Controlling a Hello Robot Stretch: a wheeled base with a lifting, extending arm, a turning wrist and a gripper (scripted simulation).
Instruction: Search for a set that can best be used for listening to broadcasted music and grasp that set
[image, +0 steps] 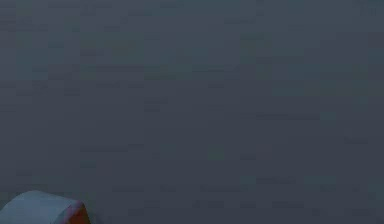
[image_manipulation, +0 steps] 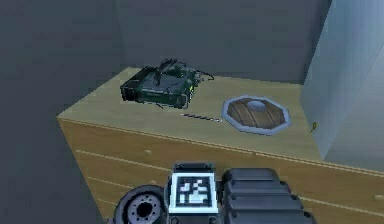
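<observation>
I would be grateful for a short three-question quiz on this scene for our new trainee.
1. True or false: the dark radio stands on top of the wooden dresser.
2. What lies between the radio and the eight-sided dish? A) a thin dark stick; B) a red mug; C) a folded towel.
3. In the arm side view, toward which side of the dresser top does the radio stand?
Key: 1 true; 2 A; 3 the left.
</observation>
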